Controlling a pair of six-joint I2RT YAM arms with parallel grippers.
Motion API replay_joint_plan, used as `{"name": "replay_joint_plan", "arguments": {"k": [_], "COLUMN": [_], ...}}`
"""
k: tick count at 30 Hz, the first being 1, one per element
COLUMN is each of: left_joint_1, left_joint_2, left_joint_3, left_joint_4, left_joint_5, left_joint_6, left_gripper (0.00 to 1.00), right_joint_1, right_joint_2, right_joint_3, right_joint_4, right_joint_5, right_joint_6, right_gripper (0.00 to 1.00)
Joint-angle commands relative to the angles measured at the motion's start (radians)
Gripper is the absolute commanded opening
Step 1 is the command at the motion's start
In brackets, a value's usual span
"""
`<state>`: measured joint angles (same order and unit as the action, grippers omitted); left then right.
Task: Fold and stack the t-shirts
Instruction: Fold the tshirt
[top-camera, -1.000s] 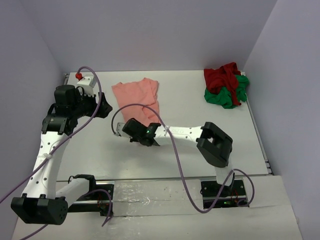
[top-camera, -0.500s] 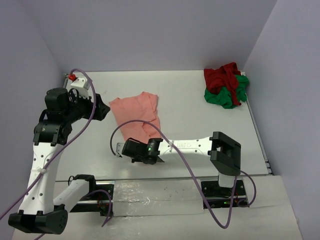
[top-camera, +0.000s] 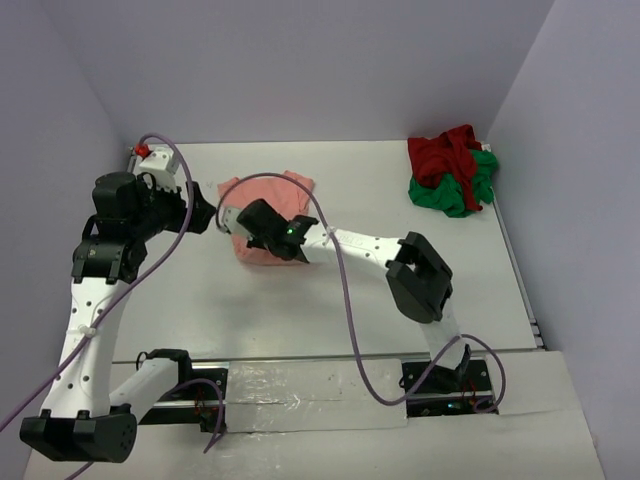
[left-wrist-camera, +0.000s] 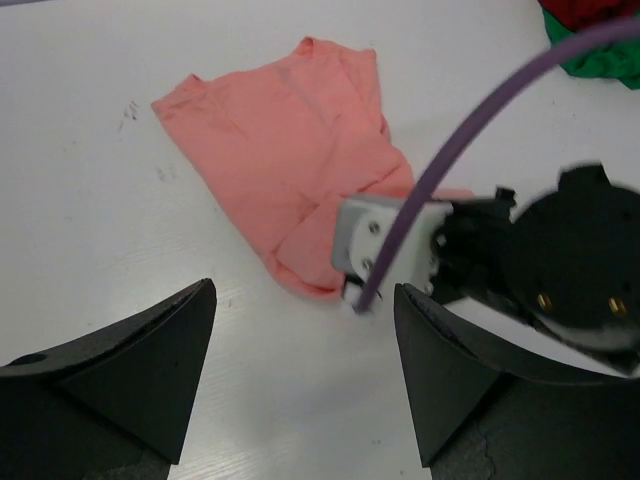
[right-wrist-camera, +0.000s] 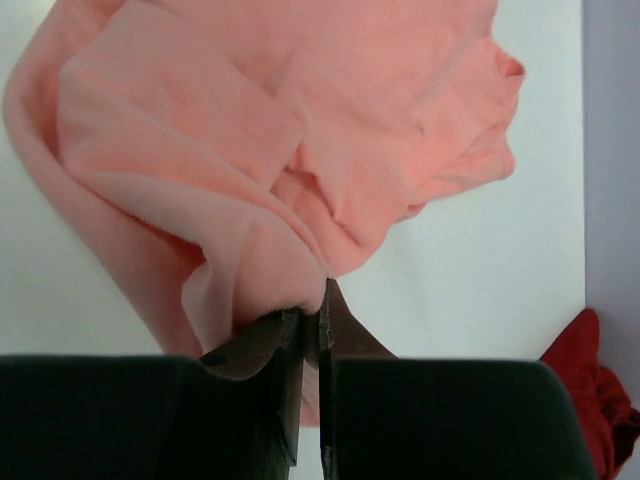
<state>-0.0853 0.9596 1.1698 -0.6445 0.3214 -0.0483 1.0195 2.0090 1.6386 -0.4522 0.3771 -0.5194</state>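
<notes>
The salmon-pink t-shirt (top-camera: 262, 250) lies bunched at the far left of the table, partly under my right gripper. It also shows in the left wrist view (left-wrist-camera: 290, 150) and the right wrist view (right-wrist-camera: 250, 150). My right gripper (top-camera: 228, 218) (right-wrist-camera: 312, 310) is shut on a fold of this shirt's edge and holds it just above the rest of the cloth. My left gripper (top-camera: 205, 215) (left-wrist-camera: 303, 300) is open and empty, just left of the shirt. The dark red t-shirt (top-camera: 445, 150) (right-wrist-camera: 590, 390) lies crumpled on the bright green t-shirt (top-camera: 462, 192) at the far right.
My right arm (top-camera: 360, 250) stretches across the middle of the white table (top-camera: 350, 310), with a purple cable looping over it. Grey walls close the table on the left, back and right. A red-topped white part sits on my left arm's wrist.
My right gripper has carried the shirt's edge from the near side back and up over the shirt, so the cloth is now doubled and more compact. The left gripper stayed beside it.
</notes>
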Motion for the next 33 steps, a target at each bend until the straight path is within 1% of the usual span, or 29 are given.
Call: {"name": "replay_joint_plan", "arguments": {"k": [1,4,7,8,9,13,14,17,18,19,20,21,22,24,25,26,27,28,29,30,31,33], "left_joint_1": [-0.005,-0.005,-0.005,-0.005,-0.005,-0.005,-0.005,-0.005,-0.005,-0.005,-0.005,-0.005,-0.005,-0.005,-0.005,-0.005,-0.005,-0.005,-0.005,-0.005,-0.005,-0.005], "left_joint_2": [-0.005,-0.010,-0.010,-0.007,-0.005,-0.007,-0.013,-0.024,-0.025,-0.028,-0.032,-0.036,-0.041,-0.042,-0.042,-0.042,-0.042,-0.044,-0.044,-0.044,-0.045,-0.047], "left_joint_3": [-0.018,-0.027,-0.030,-0.032,-0.035,-0.045,-0.051,-0.058,-0.056,-0.052,-0.050,-0.047,-0.044,-0.033,-0.019,-0.012,-0.007,0.002,0.007,0.011,0.020,0.027], "left_joint_4": [0.037,0.051,0.051,0.051,0.052,0.057,0.059,0.063,0.060,0.051,0.048,0.046,0.040,0.034,0.029,0.020,0.019,0.019,0.017,0.017,0.016,0.014], "left_joint_5": [0.021,0.019,0.027,0.025,0.027,0.036,0.036,0.038,0.036,0.031,0.025,0.019,0.018,0.011,0.010,0.005,0.004,0.007,0.008,0.008,0.013,0.015], "left_joint_6": [-0.004,-0.009,-0.009,-0.010,-0.010,-0.013,-0.015,-0.022,-0.022,-0.021,-0.019,-0.018,-0.016,-0.013,-0.010,-0.010,-0.010,-0.009,-0.010,-0.013,-0.013,-0.021], "left_gripper": [0.81,0.81,0.81,0.81,0.81,0.81,0.81,0.81,0.81,0.81,0.81,0.81,0.81,0.81,0.81,0.81,0.81,0.81,0.81,0.81,0.81,0.81], "right_joint_1": [-0.055,-0.088,-0.098,-0.098,-0.099,-0.107,-0.107,-0.116,-0.117,-0.119,-0.116,-0.110,-0.102,-0.087,-0.078,-0.049,-0.032,0.008,0.028,0.046,0.089,0.129], "right_joint_2": [0.065,0.129,0.158,0.162,0.171,0.181,0.186,0.215,0.217,0.221,0.217,0.208,0.180,0.127,0.091,0.020,-0.016,-0.054,-0.125,-0.160,-0.191,-0.262], "right_joint_3": [0.137,0.196,0.190,0.190,0.193,0.196,0.199,0.260,0.271,0.312,0.322,0.322,0.293,0.216,0.110,0.065,0.020,-0.070,-0.112,-0.146,-0.196,-0.235], "right_joint_4": [0.136,0.245,0.366,0.432,0.446,0.640,0.715,0.776,0.771,0.686,0.635,0.542,0.500,0.440,0.400,0.359,0.330,0.282,0.255,0.233,0.174,0.127], "right_joint_5": [0.022,0.049,0.095,0.103,0.118,0.151,0.157,0.181,0.181,0.171,0.160,0.149,0.141,0.128,0.128,0.111,0.112,0.108,0.099,0.089,0.083,0.077], "right_joint_6": [-0.028,-0.059,-0.134,-0.149,-0.174,-0.234,-0.251,-0.257,-0.249,-0.232,-0.182,-0.159,-0.137,-0.084,-0.067,-0.035,-0.018,0.014,0.033,0.056,0.096,0.128], "right_gripper": [0.00,0.00,0.00,0.00,0.00,0.00,0.00,0.00,0.00,0.00,0.00,0.00,0.00,0.00,0.00,0.00,0.00,0.00,0.00,0.00,0.00,0.00]}}
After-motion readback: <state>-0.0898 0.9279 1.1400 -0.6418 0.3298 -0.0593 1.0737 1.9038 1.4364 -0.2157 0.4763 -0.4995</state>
